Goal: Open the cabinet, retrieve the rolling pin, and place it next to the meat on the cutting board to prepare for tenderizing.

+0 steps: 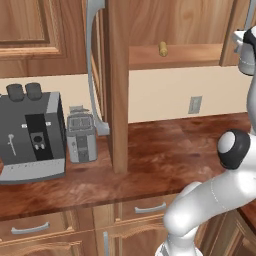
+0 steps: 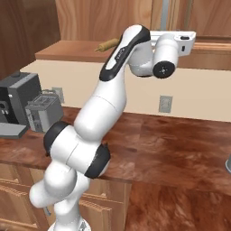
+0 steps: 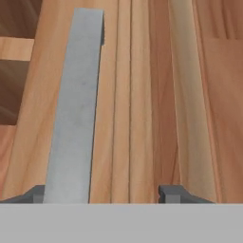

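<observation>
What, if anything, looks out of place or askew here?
Nothing spilled or damaged. The cabinet door stands open, the rolling pin lying on its shelf. Only oddity: the grey handle sits off-centre in the open end effector, close by one fingertip, not midway.

Brown wooden cabinet [image 1: 117, 75], door swung open edge-on, long grey bar handle [image 1: 92, 65]. Tan rolling pin [image 1: 163, 48] lies on the inner shelf [image 1: 190, 54], end facing out.
</observation>
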You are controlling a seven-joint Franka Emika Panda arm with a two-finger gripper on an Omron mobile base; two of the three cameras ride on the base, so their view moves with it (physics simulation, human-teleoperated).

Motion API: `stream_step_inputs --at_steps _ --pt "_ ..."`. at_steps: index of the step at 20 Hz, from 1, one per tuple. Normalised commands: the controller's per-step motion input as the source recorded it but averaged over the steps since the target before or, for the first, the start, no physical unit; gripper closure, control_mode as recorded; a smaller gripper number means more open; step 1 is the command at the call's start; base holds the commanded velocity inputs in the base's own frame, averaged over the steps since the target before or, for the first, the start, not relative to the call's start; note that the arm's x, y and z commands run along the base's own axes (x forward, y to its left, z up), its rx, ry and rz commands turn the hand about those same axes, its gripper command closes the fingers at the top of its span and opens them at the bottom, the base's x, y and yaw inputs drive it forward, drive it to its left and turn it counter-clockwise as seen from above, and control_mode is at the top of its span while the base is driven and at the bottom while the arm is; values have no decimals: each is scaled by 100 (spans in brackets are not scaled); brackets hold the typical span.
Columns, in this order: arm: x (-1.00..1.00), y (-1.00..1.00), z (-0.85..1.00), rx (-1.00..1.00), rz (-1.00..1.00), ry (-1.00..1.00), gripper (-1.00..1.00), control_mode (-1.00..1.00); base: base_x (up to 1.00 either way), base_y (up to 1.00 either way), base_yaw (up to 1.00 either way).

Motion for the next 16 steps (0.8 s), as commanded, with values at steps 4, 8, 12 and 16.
stream_step_inputs --at_steps 4,8,12,16 --pt "24 32 -15 0 0 2 100 -100 0 0 0" --pt "-2 35 -15 -3 1 0 100 -100 0 0 0" --pt "-19 38 -10 -7 1 0 100 -100 0 0 0" --pt "-9 36 -12 -6 3 0 100 -100 0 0 0"
